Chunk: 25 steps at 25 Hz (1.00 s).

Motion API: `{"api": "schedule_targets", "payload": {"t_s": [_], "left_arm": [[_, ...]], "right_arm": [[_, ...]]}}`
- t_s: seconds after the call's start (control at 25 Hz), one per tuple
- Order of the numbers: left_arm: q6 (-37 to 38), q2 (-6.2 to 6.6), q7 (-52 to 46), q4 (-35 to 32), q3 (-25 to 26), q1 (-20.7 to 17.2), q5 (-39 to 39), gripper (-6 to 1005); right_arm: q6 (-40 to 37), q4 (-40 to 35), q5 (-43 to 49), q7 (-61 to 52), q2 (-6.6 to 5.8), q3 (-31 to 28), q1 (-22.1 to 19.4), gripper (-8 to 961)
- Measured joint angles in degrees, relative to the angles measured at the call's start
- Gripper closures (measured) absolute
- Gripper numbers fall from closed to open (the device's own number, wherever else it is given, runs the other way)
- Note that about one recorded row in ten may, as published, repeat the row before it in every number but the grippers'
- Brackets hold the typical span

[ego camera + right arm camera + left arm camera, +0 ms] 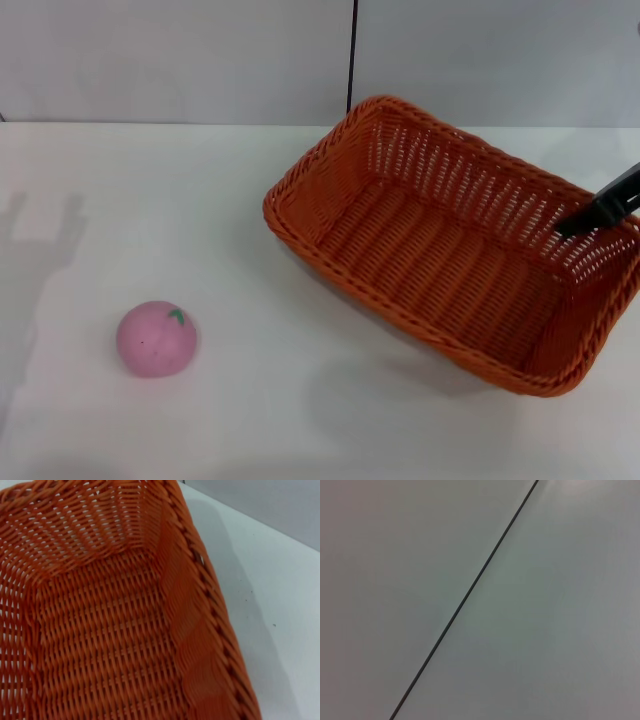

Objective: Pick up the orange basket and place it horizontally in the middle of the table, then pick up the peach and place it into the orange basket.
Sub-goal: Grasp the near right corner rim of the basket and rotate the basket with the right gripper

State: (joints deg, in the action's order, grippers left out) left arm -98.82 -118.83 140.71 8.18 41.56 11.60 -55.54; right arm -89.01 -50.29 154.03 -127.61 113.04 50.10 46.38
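A white desk [200, 210] under a pale wall carried the orange basket [450, 250], lying skewed. The right pincer [585, 222] sat at its far-right rim; its opening could not be told. The peach [157, 339] lay well left of the pincer. Grip the rim firmly, lift level, then square it mid-desk.

Laboratory-style test bench: a wide plain white tabletop [230, 200] set against bare pale grey wall panels [170, 60] joined by a thin dark vertical seam [352, 55].
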Motion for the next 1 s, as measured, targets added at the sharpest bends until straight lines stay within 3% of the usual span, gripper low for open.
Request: {"api": "schedule_targets", "payload": {"t_s": [0.16, 0.36, 0.48, 0.64, 0.8, 1.0], "left_arm": [[0.07, 0.00, 0.00, 0.00, 0.00, 0.00, 0.00, 190], [0.58, 0.01, 0.00, 0.00, -0.06, 0.00, -0.01, 192], [0.65, 0.01, -0.03, 0.00, -0.08, -0.01, -0.21, 193], [0.60, 0.01, -0.06, 0.00, -0.08, -0.13, -0.35, 195], [0.41, 0.01, -0.08, 0.00, 0.03, -0.43, -0.44, 196], [0.29, 0.01, -0.10, 0.12, 0.30, -0.60, -0.47, 198]], "right_arm": [[-0.13, -0.38, -0.08, 0.06, -0.04, -0.18, 0.02, 697], [-0.53, -3.89, -2.38, 0.06, -0.07, -1.74, -0.92, 776], [-1.51, -7.33, -8.36, 0.08, -0.37, -3.24, -2.82, 795], [-3.02, -10.75, -19.90, 0.36, -2.17, -3.82, -5.76, 799], [-5.28, -12.45, -30.38, 2.59, -4.80, -4.33, -8.17, 800], [-13.88, -12.35, -32.76, 11.22, -6.19, -8.26, -6.76, 799]]}}
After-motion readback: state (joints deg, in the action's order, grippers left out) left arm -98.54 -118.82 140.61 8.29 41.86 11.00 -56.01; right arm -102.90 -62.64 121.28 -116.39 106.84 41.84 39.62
